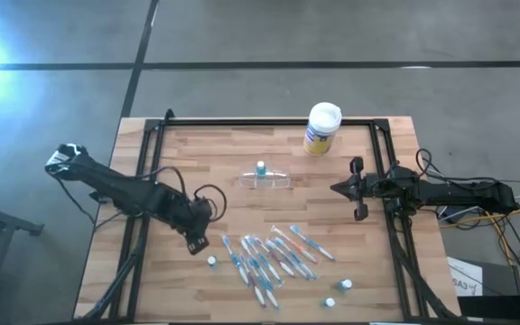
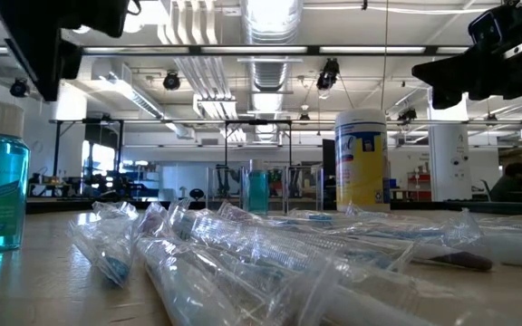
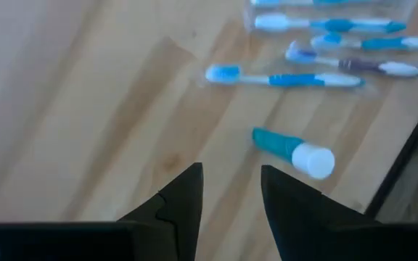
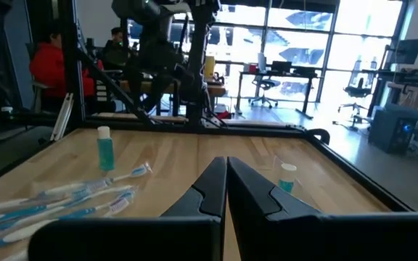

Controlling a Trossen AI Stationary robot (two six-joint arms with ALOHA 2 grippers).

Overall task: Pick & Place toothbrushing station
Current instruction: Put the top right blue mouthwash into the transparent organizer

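The toothbrushing station, a long see-through holder (image 1: 276, 181), sits mid-table with a small blue bottle (image 1: 261, 169) standing in its middle. Several wrapped blue-white and pink toothbrushes (image 1: 269, 257) lie in a loose heap on the near half of the table. A small blue tube with a white cap (image 3: 296, 152) lies just left of the heap. My left gripper (image 1: 195, 244) hangs open above bare wood beside that tube, pointing steeply down, with nothing between its fingers (image 3: 183, 196). My right gripper (image 1: 335, 189) is shut and level at the table's right side, holding nothing.
A yellow canister with a white lid (image 1: 323, 128) stands at the far edge. Two more small white-capped tubes (image 1: 344, 284) lie near the front right. Black frame rails (image 1: 143, 171) run along the table's left, far and right sides. Bare wood lies left of the heap.
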